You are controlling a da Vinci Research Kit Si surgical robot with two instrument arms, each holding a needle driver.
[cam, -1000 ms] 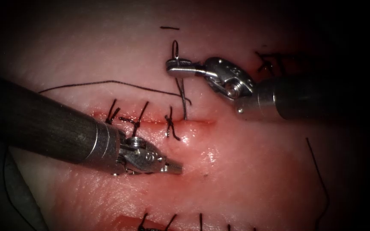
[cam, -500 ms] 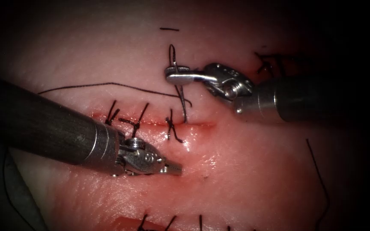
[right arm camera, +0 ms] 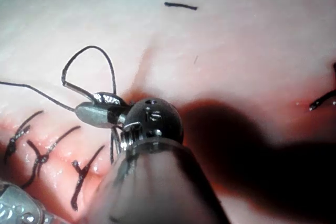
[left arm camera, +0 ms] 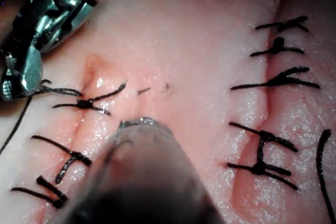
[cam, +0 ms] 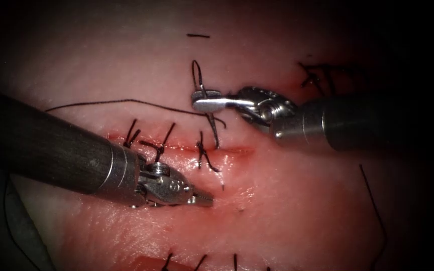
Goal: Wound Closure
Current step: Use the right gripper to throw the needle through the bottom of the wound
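The cut (cam: 177,146) runs across the tissue (cam: 287,200) with three dark stitches (cam: 203,153) on it. My right tool (cam: 197,103) is shut on the curved needle (cam: 212,125) near its back end, over the cut's far side, toward its right end. The needle goes down into the tissue at the cut's far edge. A small dark point (cam: 222,186) shows on the near side, close to my left tool (cam: 204,198), which is shut and holds nothing. Thread (cam: 126,101) trails left from the needle and loops (right arm camera: 89,51) above the right jaws (right arm camera: 92,113).
A second row of stitches (cam: 199,261) lies at the near edge; in the left wrist view it is a closed cut (left arm camera: 268,108). Cut thread ends (cam: 198,35) lie on the far tissue, more stitches (cam: 315,75) at far right. Red fluid wets the tissue around the cut.
The right tool has come down toward the cut with the needle, driving it deeper. A dark point has appeared on the near side and moved nearer. The left tool has barely moved.
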